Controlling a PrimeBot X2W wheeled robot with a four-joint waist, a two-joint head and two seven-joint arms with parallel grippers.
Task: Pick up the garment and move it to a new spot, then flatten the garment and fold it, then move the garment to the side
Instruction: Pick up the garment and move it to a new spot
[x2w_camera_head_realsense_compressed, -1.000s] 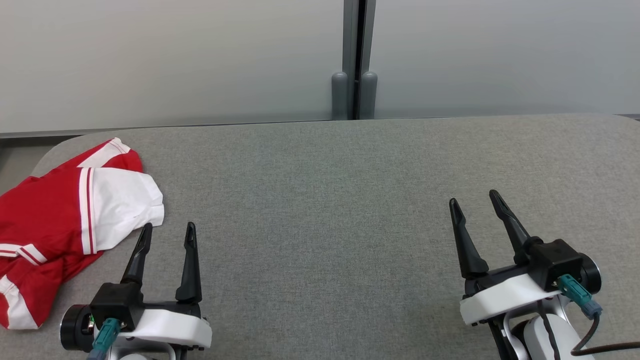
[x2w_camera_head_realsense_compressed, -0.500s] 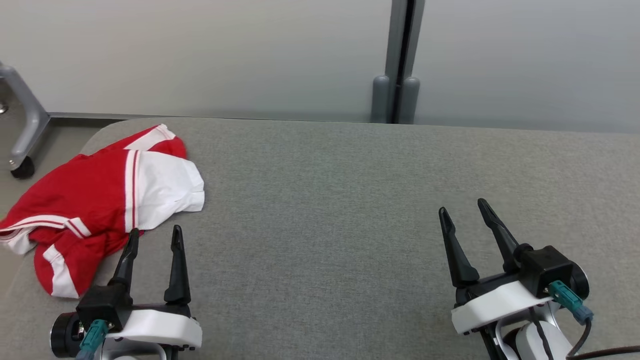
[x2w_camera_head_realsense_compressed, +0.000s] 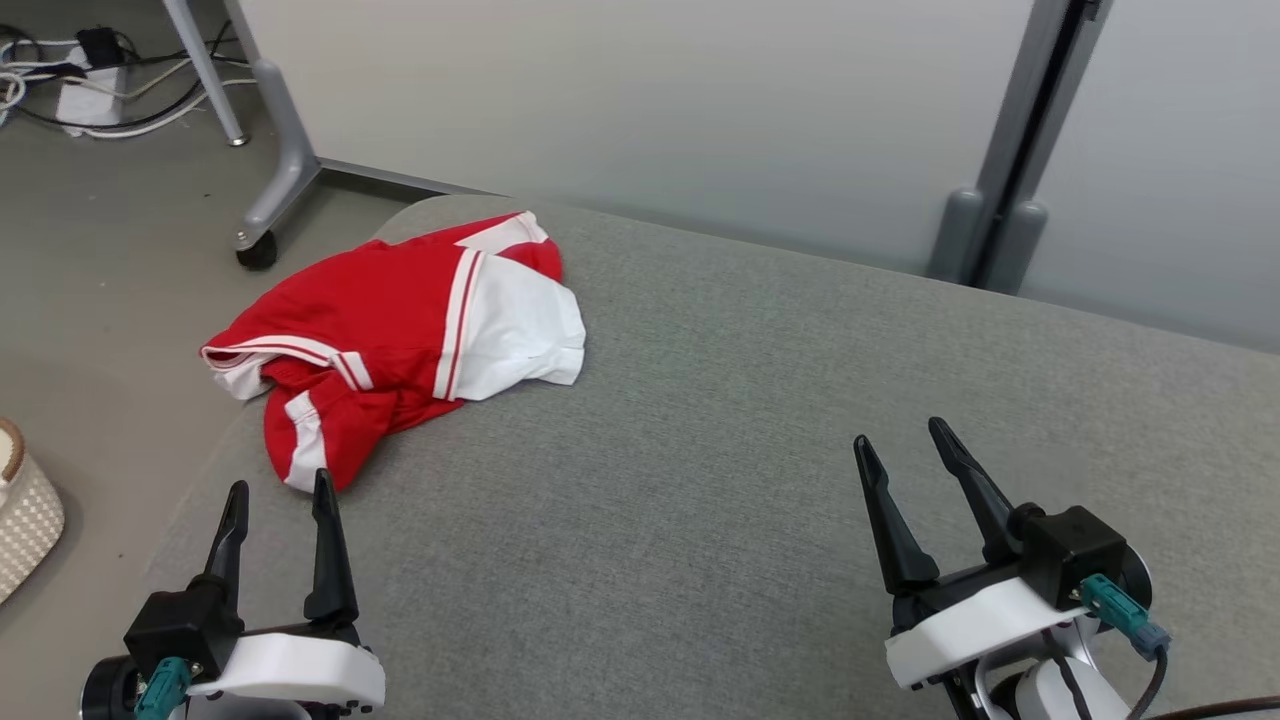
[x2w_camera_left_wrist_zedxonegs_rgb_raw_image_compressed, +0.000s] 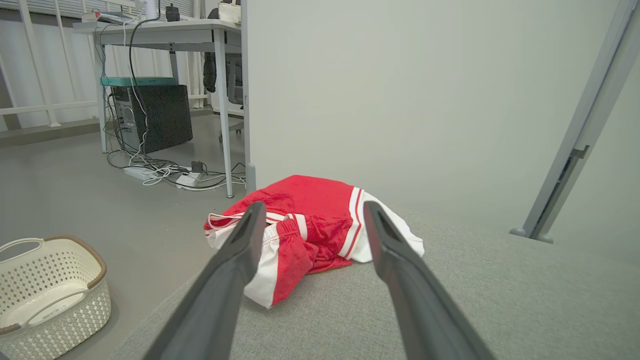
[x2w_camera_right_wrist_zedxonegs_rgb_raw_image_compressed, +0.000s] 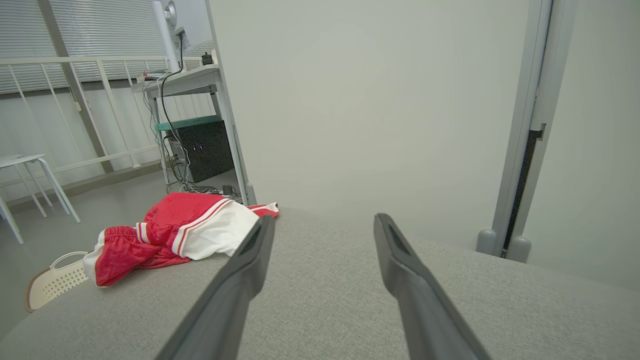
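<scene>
A crumpled red and white garment (x2w_camera_head_realsense_compressed: 400, 335) lies at the far left corner of the grey padded table (x2w_camera_head_realsense_compressed: 700, 480), with one edge reaching the table's rim. My left gripper (x2w_camera_head_realsense_compressed: 278, 492) hovers open just short of it, nothing between its fingers. In the left wrist view the garment (x2w_camera_left_wrist_zedxonegs_rgb_raw_image_compressed: 310, 230) sits straight ahead, framed by the open left gripper (x2w_camera_left_wrist_zedxonegs_rgb_raw_image_compressed: 312, 212). My right gripper (x2w_camera_head_realsense_compressed: 900, 440) stands open over the table's right part, far from the cloth. The right wrist view has the garment (x2w_camera_right_wrist_zedxonegs_rgb_raw_image_compressed: 185, 232) at the left, off to the side of the open right gripper (x2w_camera_right_wrist_zedxonegs_rgb_raw_image_compressed: 324, 222).
A white perforated basket (x2w_camera_left_wrist_zedxonegs_rgb_raw_image_compressed: 45, 295) stands on the floor left of the table. Beyond the table's corner are a wheeled desk leg (x2w_camera_head_realsense_compressed: 270, 190), cables and a power strip (x2w_camera_head_realsense_compressed: 80, 90). A pale wall with a grey post (x2w_camera_head_realsense_compressed: 1010, 170) backs the table.
The head camera has swung to the left, so the garment, floor and basket now sit further into the picture. Both grippers stay open and empty.
</scene>
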